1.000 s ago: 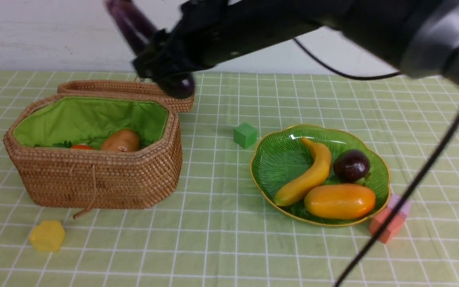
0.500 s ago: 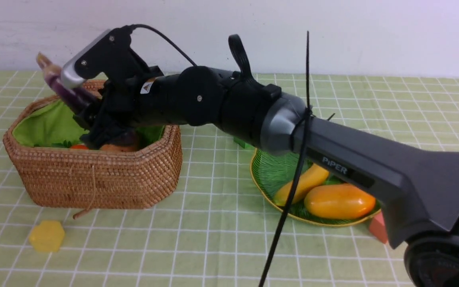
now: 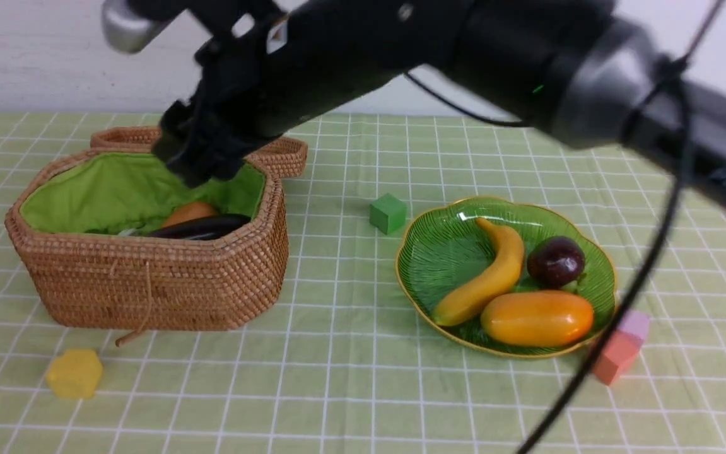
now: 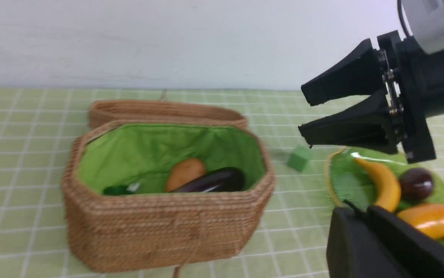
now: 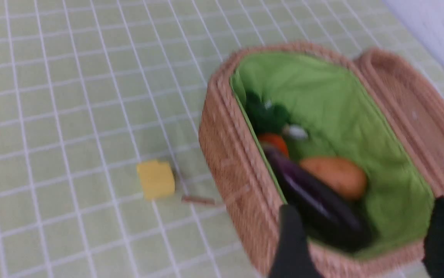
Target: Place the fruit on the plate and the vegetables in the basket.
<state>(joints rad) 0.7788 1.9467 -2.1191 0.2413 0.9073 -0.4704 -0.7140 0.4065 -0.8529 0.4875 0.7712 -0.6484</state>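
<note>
We see the right gripper (image 3: 195, 161) above the basket (image 3: 148, 284), jaws apart and empty. Inside the basket lie the eggplant (image 3: 202, 228), potato (image 3: 187, 212) and carrot (image 5: 274, 142), the eggplant along the near wall. The banana (image 3: 485, 277), mangosteen (image 3: 556, 261) and mango (image 3: 537, 318) rest on the plate (image 3: 438, 252). The left gripper (image 4: 364, 216) has its jaws together, holding nothing.

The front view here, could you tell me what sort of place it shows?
Probably a staged indoor tabletop for sorting practice: a green checked tablecloth against a plain white wall, with a wicker basket and scattered toy blocks.
</note>
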